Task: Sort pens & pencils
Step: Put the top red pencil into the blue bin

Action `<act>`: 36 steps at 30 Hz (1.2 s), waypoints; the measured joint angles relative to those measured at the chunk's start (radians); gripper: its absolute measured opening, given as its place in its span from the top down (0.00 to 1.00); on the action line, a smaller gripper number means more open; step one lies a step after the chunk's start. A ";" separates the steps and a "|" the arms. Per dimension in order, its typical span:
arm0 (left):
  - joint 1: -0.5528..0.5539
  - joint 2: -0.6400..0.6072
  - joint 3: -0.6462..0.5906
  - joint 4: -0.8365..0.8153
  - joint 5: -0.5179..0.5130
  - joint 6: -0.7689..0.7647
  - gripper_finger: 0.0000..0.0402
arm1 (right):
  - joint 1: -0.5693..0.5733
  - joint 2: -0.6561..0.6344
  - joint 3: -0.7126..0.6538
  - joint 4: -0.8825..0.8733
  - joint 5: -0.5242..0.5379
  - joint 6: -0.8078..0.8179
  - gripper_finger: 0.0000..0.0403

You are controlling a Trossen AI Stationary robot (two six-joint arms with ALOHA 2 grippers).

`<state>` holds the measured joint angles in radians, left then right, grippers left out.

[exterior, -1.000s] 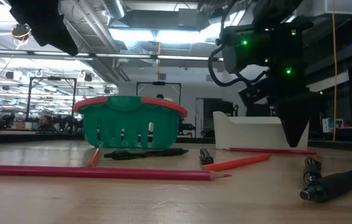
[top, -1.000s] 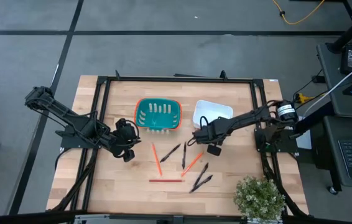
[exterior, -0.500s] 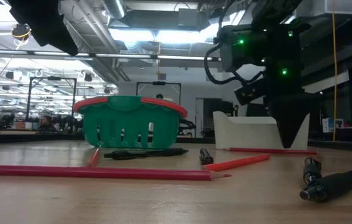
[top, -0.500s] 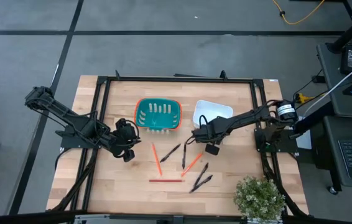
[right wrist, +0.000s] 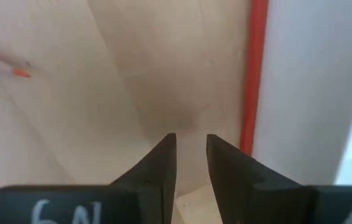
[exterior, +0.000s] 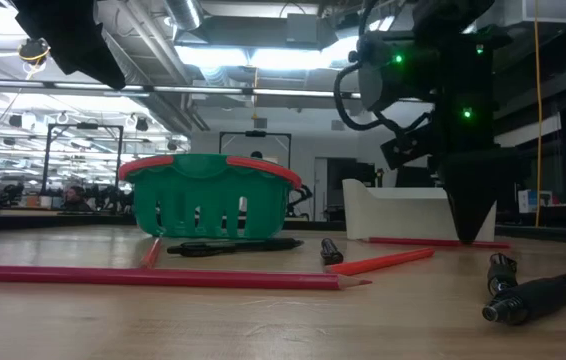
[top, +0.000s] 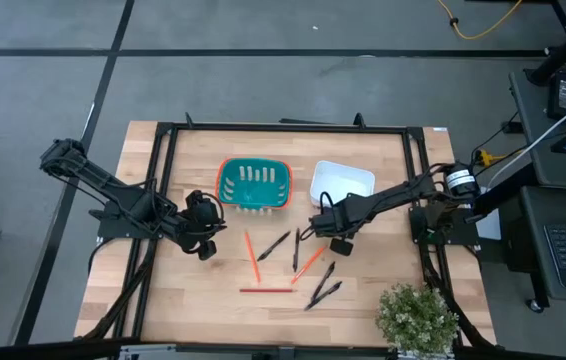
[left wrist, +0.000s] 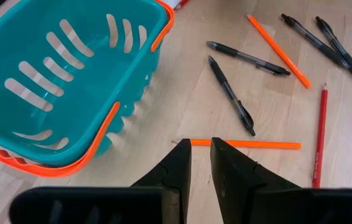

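Left hand (top: 203, 243) sits well above the table (top: 163, 300), just in front of the basket (top: 254, 184), left of all the sticks. Its 2 fingers (left wrist: 175, 168) stand a narrow gap apart with nothing between them: released, empty. From the left wrist view, 1 orange pencil (left wrist: 244, 144) lies flat on the wood just past its fingertips, not touched.

Basket is teal with an orange rim, upright, at the back of the table, no sticks showing in it from above. White bin (top: 342, 183) just to its right.

Pencils, all flat on the table: 1 in front of the basket (top: 252, 256), 1 red one nearest the front edge (top: 266, 290), 1 orange one (top: 310, 261) in the middle. A 4th, red (right wrist: 252, 74), lies right along the white bin's front wall.

Pens (top: 274, 243), black, are scattered among the pencils: 2 in the middle, 2 more (top: 324, 292) nearer the front right. None in either container.

Right hand (top: 335, 240) points down at the table just in front of the white bin, right of the middle pens. Fingers (right wrist: 161, 163) slightly apart, nothing held, tips close to the wood. The red pencil by the bin lies just beside its fingertips, outside the gap, not gripped.

Potted plant (top: 418, 318) at the front right corner.
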<state>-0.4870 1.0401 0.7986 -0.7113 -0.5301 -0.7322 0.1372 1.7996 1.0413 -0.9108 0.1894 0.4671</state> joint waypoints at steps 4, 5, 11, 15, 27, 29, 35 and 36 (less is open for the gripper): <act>0.000 0.000 0.000 -0.012 0.000 0.001 0.86 | -0.021 -0.005 -0.042 0.060 -0.009 -0.006 0.78; 0.000 0.000 0.000 -0.015 0.000 0.001 0.86 | -0.026 -0.005 -0.049 0.062 -0.010 -0.006 0.78; 0.000 0.000 0.000 -0.016 -0.007 0.001 0.86 | -0.049 -0.004 -0.057 0.067 -0.024 -0.038 0.78; 0.000 0.000 0.000 -0.016 -0.009 0.001 0.86 | -0.055 -0.003 -0.058 0.067 -0.025 -0.049 0.78; 0.000 0.000 0.000 -0.015 -0.009 0.000 0.86 | -0.056 0.001 -0.040 0.030 -0.033 -0.020 0.78; 0.000 0.000 0.000 -0.015 -0.009 0.000 0.86 | -0.057 0.002 -0.028 0.011 -0.031 -0.019 0.78; 0.000 0.000 0.000 -0.015 -0.009 0.000 0.86 | -0.068 0.003 -0.024 -0.048 -0.008 -0.017 0.78; 0.000 0.000 0.000 -0.014 -0.009 0.000 0.86 | -0.072 0.004 -0.026 -0.068 -0.006 -0.008 0.78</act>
<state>-0.4866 1.0401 0.7986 -0.7258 -0.5388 -0.7319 0.0648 1.8035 1.0153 -0.9791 0.1833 0.4588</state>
